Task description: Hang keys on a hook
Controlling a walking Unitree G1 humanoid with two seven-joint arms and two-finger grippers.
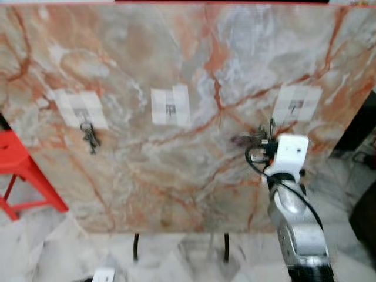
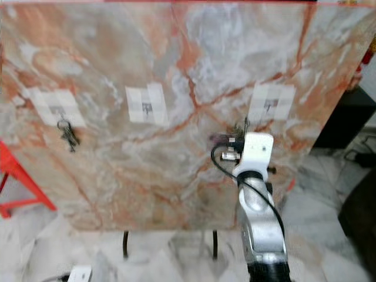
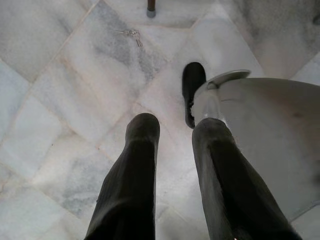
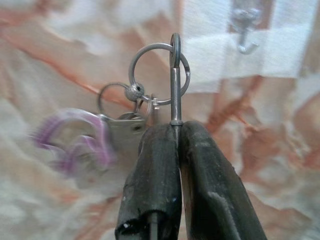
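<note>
Keys on a silver metal ring (image 4: 160,70), with a blurred purple tag (image 4: 75,140) hanging to one side, are pinched between the two black fingers of the right hand (image 4: 176,131), which is closed tight on a flat silver key shaft standing upright out of the fingertips, so the ring sits at the very top of the grasp. The small silver metal hook (image 4: 243,30) on its white tape patch is fixed to the orange-veined marble board (image 1: 176,164), and in the head views this patch (image 1: 296,104) lies above the right hand (image 1: 263,141) and a little toward the robot's right, near but clearly apart. In my judgement the coming move depends on this one relation: the ring must go up and slightly rightward, then the open loop must come over the upturned tip of the hook. The key's long axis is vertical, about parallel to the board, which seems suitable. Another dark bunch of keys (image 1: 89,136) already hangs from the hook on the far left patch, and the middle hook (image 1: 171,107) is free. The left hand (image 3: 175,135) hangs idle over the white marble floor (image 3: 65,90), its fingers apart and holding nothing, well away from any hook, so the right arm is the nearer one.
</note>
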